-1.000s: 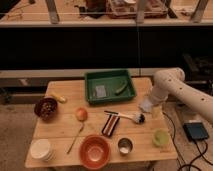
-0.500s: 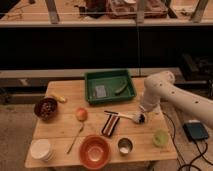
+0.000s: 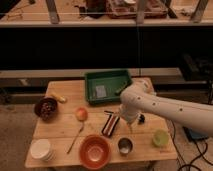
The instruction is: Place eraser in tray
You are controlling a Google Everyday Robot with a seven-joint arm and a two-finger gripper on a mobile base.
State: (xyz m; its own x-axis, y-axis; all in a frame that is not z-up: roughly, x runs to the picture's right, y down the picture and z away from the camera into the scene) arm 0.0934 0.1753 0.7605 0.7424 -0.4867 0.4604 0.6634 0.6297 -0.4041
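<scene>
eraser (image 3: 111, 124) just beside end effector (image 3: 129, 121), seemingly not touching | end effector grip: cannot tell | tray (image 3: 111, 81) apart

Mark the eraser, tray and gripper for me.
Eraser (image 3: 110, 124), camera view, middle of its striped top.
Tray (image 3: 108, 74), camera view, far rim.
Gripper (image 3: 129, 122), camera view, its lower end, just right of the eraser.
</scene>
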